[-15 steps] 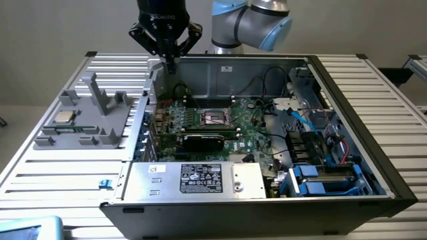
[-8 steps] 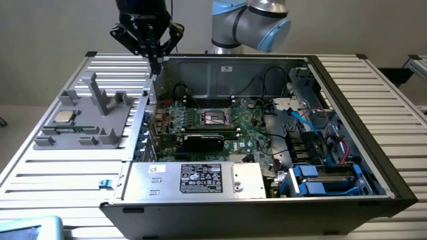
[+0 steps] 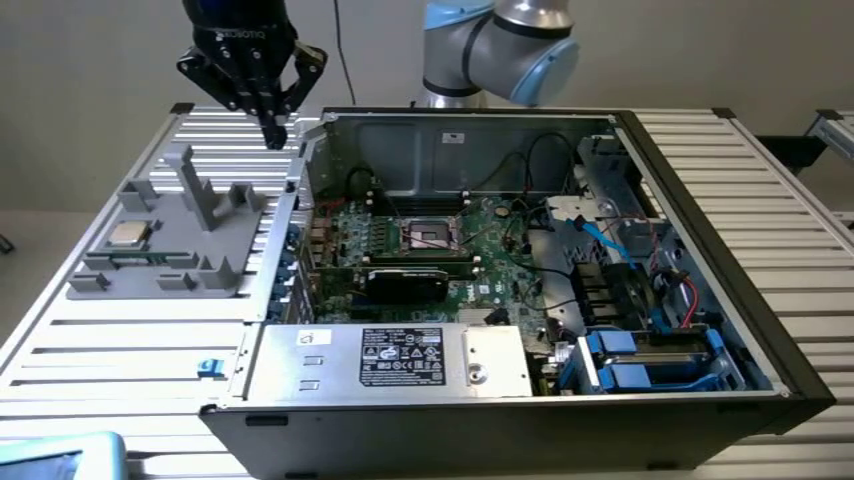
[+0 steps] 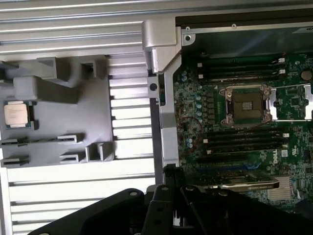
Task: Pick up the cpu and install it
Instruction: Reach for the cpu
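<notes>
The cpu (image 3: 128, 234) (image 4: 17, 115) lies flat on the grey fixture (image 3: 214, 235) (image 4: 63, 110), at the fixture's side farthest from the computer case (image 3: 441, 150) (image 4: 166, 98). The gripper (image 3: 275, 132) (image 4: 169, 171) hangs above the fixture's far corner nearest the case, well apart from the cpu, its fingers pressed together. The case stands just beside the fixture on the slatted table (image 3: 134, 350), with the black socket (image 3: 434, 235) (image 4: 246, 105) on its green board.

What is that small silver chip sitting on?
The cpu lies on a grey plastic fixture, which stands on the slatted table. The fixture's seat directly under the chip is covered by it.
</notes>
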Robot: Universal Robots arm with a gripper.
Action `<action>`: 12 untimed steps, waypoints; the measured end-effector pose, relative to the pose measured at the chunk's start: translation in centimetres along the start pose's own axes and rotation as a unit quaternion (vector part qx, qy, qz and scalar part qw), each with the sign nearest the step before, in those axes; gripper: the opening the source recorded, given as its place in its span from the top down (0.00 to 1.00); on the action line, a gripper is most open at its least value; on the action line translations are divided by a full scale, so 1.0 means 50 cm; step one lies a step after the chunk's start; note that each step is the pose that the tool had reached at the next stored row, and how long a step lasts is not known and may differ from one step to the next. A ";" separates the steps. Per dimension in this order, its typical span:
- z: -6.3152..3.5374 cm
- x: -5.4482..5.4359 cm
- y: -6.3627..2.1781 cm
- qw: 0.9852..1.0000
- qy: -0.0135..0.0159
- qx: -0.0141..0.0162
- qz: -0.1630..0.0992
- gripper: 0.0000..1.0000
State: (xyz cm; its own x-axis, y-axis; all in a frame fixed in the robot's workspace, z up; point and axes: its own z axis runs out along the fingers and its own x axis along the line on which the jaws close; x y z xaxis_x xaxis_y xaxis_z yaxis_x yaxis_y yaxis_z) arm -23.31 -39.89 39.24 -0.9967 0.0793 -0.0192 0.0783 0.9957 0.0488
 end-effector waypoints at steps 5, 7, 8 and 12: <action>-0.001 0.045 -0.004 1.000 0.000 0.000 0.000 0.89; -0.001 0.063 -0.004 1.000 0.000 0.000 0.000 0.89; -0.001 0.072 -0.003 1.000 0.000 0.001 0.000 0.89; 0.001 0.094 0.014 1.000 0.000 0.007 0.000 0.89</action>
State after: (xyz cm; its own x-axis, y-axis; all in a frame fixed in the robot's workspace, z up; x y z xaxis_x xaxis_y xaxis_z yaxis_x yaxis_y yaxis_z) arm -27.93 -38.84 39.14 -0.9967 0.0790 -0.0201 0.0783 0.9963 0.0352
